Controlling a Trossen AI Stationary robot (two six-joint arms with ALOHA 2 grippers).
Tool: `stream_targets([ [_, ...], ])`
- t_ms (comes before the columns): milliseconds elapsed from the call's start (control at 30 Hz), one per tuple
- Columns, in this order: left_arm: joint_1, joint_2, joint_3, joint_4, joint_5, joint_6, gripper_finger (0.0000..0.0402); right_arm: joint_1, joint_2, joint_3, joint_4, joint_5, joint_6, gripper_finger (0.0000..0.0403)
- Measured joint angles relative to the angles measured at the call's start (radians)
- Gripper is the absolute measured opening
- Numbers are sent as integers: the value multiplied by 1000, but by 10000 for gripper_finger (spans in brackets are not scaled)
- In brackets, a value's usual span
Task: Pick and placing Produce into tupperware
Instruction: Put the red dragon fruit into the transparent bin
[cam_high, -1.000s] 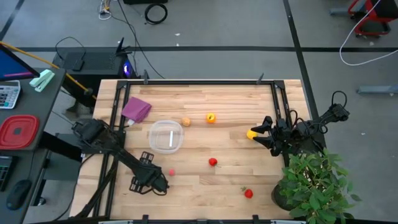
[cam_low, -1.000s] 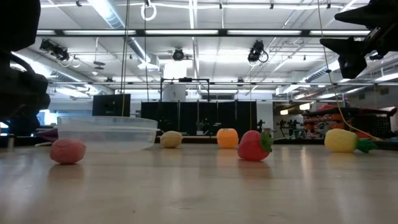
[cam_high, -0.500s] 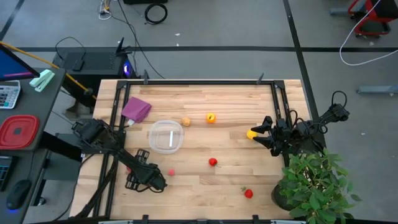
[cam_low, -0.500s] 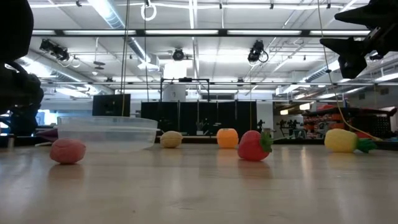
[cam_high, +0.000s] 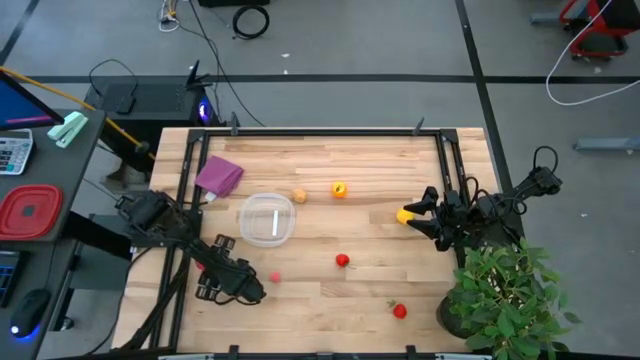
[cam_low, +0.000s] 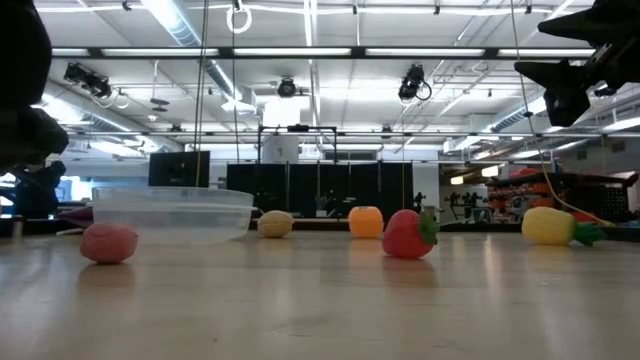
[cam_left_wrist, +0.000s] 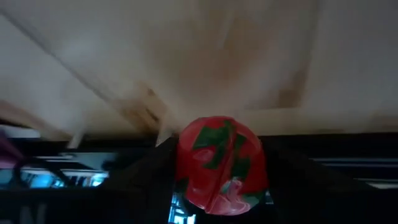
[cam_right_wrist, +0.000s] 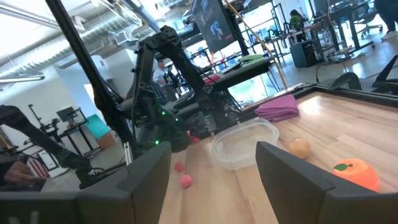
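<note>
My left gripper (cam_high: 208, 268) is near the table's left edge, shut on a red toy strawberry (cam_left_wrist: 221, 165) with green leaves. The clear round tupperware (cam_high: 267, 219) stands on its base just beyond it and also shows in the low view (cam_low: 172, 212). Loose produce rests on the wood: a pink piece (cam_high: 276, 277), a red one (cam_high: 342, 260), a strawberry (cam_high: 399, 311), an orange one (cam_high: 339, 189) and a tan one (cam_high: 299, 196). A yellow piece (cam_high: 405, 214) lies just off my open right gripper (cam_high: 424, 211), which hangs above the table (cam_low: 575, 60). My left gripper pinches the red toy strawberry by its two sides (cam_left_wrist: 186, 168) between the dark fingers (cam_left_wrist: 152, 183). The green leaf cap faces the wrist camera. The fingers slant downward, pointing toward the table's left edge. The strawberry is lifted clear of the wood.
A purple cloth (cam_high: 220, 175) lies at the far left of the table. A red lidded container (cam_high: 28, 212) sits on a side desk beyond the left edge. A potted plant (cam_high: 505, 295) stands at the near right corner. Bare wood spreads across the table's middle.
My left gripper, shut on the strawberry, has risen and shifted a little toward the table's left edge, turning slightly. The right arm and all the loose produce have stayed where they were.
</note>
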Motion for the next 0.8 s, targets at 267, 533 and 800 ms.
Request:
stream_targets([
  [267,113,0,110,-81,-356,59,209,0,0,0,0,0,0,246],
  [533,277,-1,310,-127,-615,136,209,0,0,0,0,0,0,246],
  [800,508,-1,303,-16,-539,185,225,0,0,0,0,0,0,246],
])
